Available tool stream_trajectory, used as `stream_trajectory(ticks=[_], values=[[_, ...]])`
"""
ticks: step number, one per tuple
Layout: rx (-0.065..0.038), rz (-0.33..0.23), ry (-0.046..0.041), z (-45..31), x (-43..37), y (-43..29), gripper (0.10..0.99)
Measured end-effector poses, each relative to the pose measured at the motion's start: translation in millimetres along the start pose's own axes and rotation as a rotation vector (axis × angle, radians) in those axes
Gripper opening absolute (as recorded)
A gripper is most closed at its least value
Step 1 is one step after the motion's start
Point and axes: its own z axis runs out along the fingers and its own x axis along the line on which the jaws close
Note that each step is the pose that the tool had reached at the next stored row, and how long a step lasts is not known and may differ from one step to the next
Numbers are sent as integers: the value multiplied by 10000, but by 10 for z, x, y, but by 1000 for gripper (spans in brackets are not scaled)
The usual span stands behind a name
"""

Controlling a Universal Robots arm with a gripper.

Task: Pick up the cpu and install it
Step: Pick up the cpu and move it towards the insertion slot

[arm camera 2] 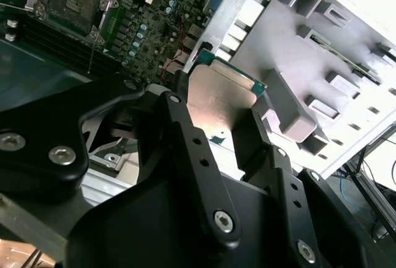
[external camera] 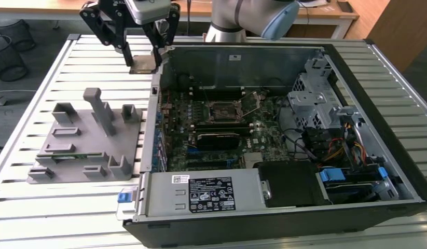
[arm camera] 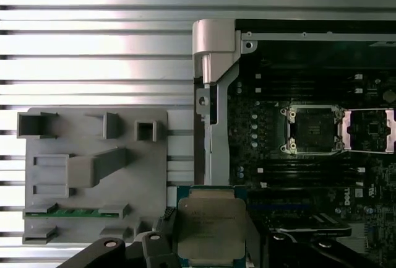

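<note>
The cpu [external camera: 145, 67] is clamped flat between the jaws, raised off the slatted desk [external camera: 68, 78] just outside the far corner of the open computer case [external camera: 156, 150], toward the exterior view's left and beyond the grey fixture block [external camera: 88, 140]. The exterior view gives the chip at a slant as a flat tan plate, with the arm [external camera: 241, 18] rising behind the case. The first wrist view looks straight down on the cpu [arm camera: 210, 228] and shows its silvery top and green rim, black fingers [arm camera: 162, 234] pressed against two opposite sides, the block [arm camera: 93, 169] on one side and the case wall [arm camera: 213, 39] on the other. It also shows the socket [arm camera: 312, 130] on the motherboard with its metal cover [arm camera: 368, 130] swung open. The second wrist view shows the cpu [arm camera 2: 219, 104] from behind the jaws, with its green edge pointing away, and the socket [arm camera 2: 74, 2] off in a corner.
</note>
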Motion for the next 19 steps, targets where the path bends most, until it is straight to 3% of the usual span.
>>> stream_trajectory(ticks=[19], values=[[0, 1, 0, 3, -169, 17, 525]])
